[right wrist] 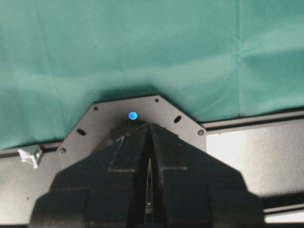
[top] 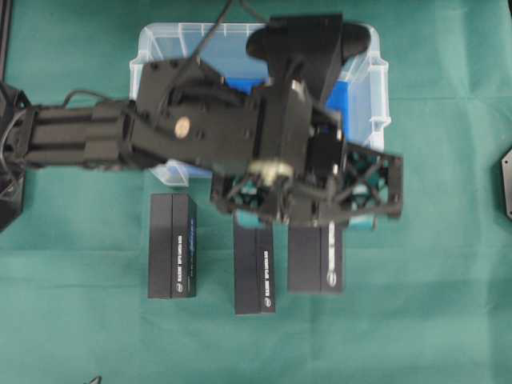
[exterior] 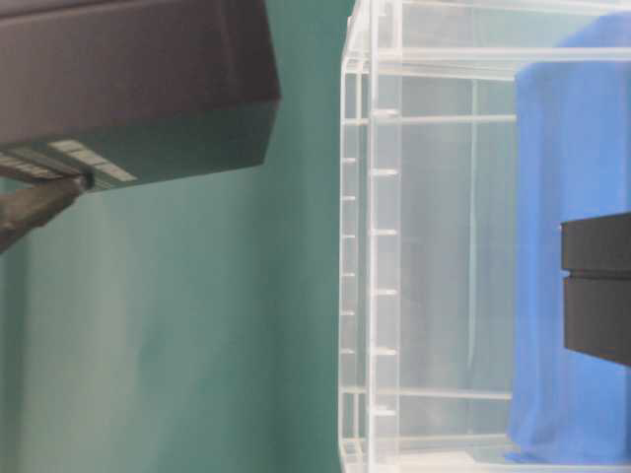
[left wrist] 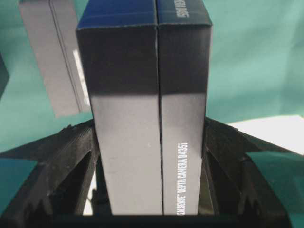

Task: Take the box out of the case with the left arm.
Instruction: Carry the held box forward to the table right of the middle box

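My left arm (top: 88, 136) reaches in from 9 o'clock across the case (top: 156, 48), the clear bin at 12 o'clock on the green cloth (top: 448, 304). From overhead, my arm hides most of the bin; only a strip of the blue sheet (top: 336, 100) shows at its right wall. The table-level view looks through the ribbed wall and shows what overhead cannot: 1 dark box (exterior: 596, 301) lying on the blue sheet inside.

My left gripper (left wrist: 152, 199) is out of the case, over the cloth at 6 o'clock from it, its jaws clamped on the sides of the box (left wrist: 147, 118), a dark carton printed "DEPTH CAMERA D435i". Overhead, 2 more cartons (top: 172, 246) lie in a row on the cloth.

My right gripper (right wrist: 149, 156) appears only in its own wrist view, jaws closed, empty, above a black plate (right wrist: 142, 111).
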You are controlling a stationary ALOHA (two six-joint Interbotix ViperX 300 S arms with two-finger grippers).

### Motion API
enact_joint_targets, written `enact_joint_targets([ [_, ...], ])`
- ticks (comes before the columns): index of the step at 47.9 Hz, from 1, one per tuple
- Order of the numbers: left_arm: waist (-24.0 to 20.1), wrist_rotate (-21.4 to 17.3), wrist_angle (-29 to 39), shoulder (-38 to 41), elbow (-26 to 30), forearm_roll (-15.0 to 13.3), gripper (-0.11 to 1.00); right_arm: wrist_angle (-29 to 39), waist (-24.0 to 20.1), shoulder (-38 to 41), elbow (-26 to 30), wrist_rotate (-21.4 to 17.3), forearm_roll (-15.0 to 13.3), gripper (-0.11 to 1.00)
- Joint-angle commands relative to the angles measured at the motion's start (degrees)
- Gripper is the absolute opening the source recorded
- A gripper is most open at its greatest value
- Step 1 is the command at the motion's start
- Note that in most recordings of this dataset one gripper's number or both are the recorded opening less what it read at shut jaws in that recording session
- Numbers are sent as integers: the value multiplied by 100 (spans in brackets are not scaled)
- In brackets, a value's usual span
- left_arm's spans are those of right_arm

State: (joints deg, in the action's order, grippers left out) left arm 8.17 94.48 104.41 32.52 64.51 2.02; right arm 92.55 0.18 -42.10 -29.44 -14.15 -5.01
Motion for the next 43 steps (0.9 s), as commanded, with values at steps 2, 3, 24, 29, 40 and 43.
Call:
enact_joint_targets([
  [2,26,18,-26,-141,105,18,60,9,9,0,53,9,-9,0],
  [3,26,18,-26,-149,105,18,60,9,9,0,53,9,-9,0],
  [24,26,18,-53,-149,105,44,60,97,9,0,44,0,9,0],
  [29,26,26,-97,-149,79,53,60,105,9,9,53,0,9,0],
  [40,79,35,-299,-202,-281,176,60,105,9,9,53,-9,9,0],
  [43,88,35,-448,-237,-536,211,60,97,9,9,44,-9,9,0],
])
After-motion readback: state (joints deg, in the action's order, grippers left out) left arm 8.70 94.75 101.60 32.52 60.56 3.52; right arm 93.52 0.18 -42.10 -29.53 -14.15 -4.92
